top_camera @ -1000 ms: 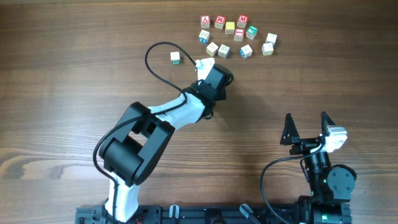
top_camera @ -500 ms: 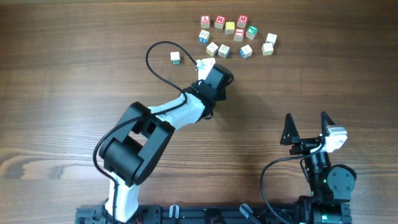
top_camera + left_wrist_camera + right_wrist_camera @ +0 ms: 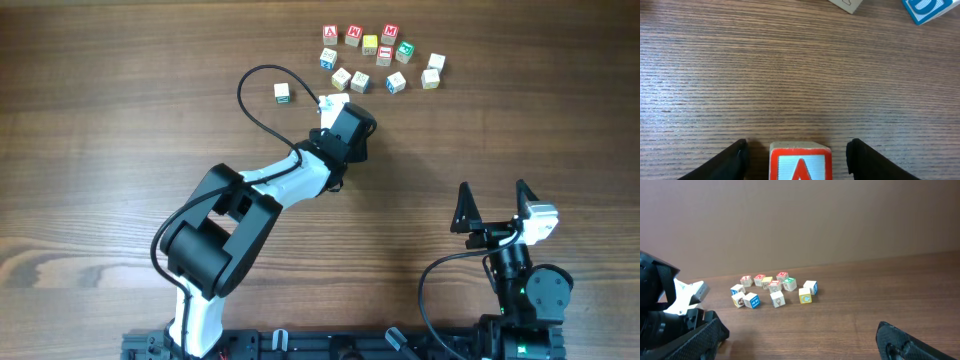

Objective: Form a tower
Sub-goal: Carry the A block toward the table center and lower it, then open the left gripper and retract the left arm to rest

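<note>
Left gripper (image 3: 797, 150) released, fingers parted with a gap either side of a single red-lettered cube. Cube on the tabletop (image 3: 120, 150), near the cluster of loose cubes (image 3: 380, 58), a lone cube (image 3: 282, 93) just beside. Right gripper (image 3: 492, 190) spread wide, empty, well apart from all cubes.

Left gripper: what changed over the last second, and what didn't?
The left gripper opened and let go of a single cube, which shows a red A; its fingers now stand clear on both sides. The right gripper, open, and the loose cubes stayed put.
</note>
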Tool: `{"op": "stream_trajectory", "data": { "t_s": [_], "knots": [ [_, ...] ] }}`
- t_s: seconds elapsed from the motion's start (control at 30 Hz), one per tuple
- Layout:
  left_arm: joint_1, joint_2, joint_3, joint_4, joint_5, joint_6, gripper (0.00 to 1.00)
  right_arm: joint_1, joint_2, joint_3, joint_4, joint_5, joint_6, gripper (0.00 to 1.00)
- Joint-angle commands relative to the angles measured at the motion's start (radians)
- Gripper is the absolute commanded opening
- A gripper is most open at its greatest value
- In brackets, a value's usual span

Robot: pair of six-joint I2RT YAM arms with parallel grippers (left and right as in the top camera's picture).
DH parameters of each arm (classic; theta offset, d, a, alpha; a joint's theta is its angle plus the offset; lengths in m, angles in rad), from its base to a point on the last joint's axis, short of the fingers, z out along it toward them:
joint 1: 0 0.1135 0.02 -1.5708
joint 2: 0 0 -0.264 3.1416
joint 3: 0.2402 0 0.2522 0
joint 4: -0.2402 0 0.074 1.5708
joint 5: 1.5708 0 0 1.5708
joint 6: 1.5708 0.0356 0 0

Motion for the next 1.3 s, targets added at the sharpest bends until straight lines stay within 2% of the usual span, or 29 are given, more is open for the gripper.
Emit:
{"op": "stream_trajectory", "data": {
  "t_s": [0.0, 0.07, 0.1, 0.13, 0.3, 0.4, 0.5, 0.63, 0.7, 0.9, 1.17, 1.23, 1.27],
  "knots": [
    [-0.003, 0.013, -0.006, -0.004, 0.008, 0.005, 0.8, -0.005, -0.005, -0.001, 0.003, 0.016, 0.007, 1.0],
    [-0.002, -0.031, -0.006, -0.01, -0.002, 0.011, 0.95, -0.005, -0.005, -0.001, 0.003, 0.016, 0.006, 1.0],
    [-0.002, -0.073, -0.006, -0.024, -0.003, 0.052, 1.0, -0.005, -0.005, -0.001, 0.003, 0.016, 0.006, 1.0],
    [-0.002, -0.112, -0.006, -0.045, -0.011, 0.076, 1.0, -0.005, -0.005, -0.001, 0.003, 0.017, 0.007, 1.0],
    [-0.001, -0.439, -0.006, -0.381, -0.154, 0.085, 1.0, -0.005, -0.005, -0.001, 0.003, 0.016, 0.006, 1.0],
    [-0.001, -0.597, -0.006, -0.654, -0.219, 0.085, 1.0, -0.005, -0.005, -0.001, 0.003, 0.016, 0.006, 1.0],
    [-0.001, -0.742, -0.006, -0.945, -0.225, 0.08, 1.0, -0.005, -0.005, -0.001, 0.003, 0.017, 0.006, 1.0],
    [-0.001, -0.904, -0.006, -1.225, -0.219, 0.079, 1.0, -0.005, -0.005, -0.001, 0.003, 0.016, 0.006, 1.0],
    [-0.001, -1.0, -0.006, -1.314, -0.195, 0.073, 1.0, -0.005, -0.005, -0.001, 0.003, 0.017, 0.006, 1.0],
    [-0.001, -1.209, -0.006, -1.345, -0.194, 0.088, 1.0, -0.005, -0.005, -0.001, 0.003, 0.017, 0.006, 1.0],
    [-0.001, -1.23, -0.006, -1.345, -0.194, 0.088, 1.0, -0.005, -0.005, -0.001, 0.003, 0.019, 0.005, 1.0],
    [-0.001, -1.23, -0.006, -1.345, -0.194, 0.088, 1.0, -0.005, -0.005, -0.001, 0.025, -0.048, 0.109, 1.0],
    [-0.001, -1.23, -0.006, -1.345, -0.194, 0.088, 1.0, -0.005, -0.005, -0.001, 0.036, -0.17, 0.38, 1.0]
  ]
}}
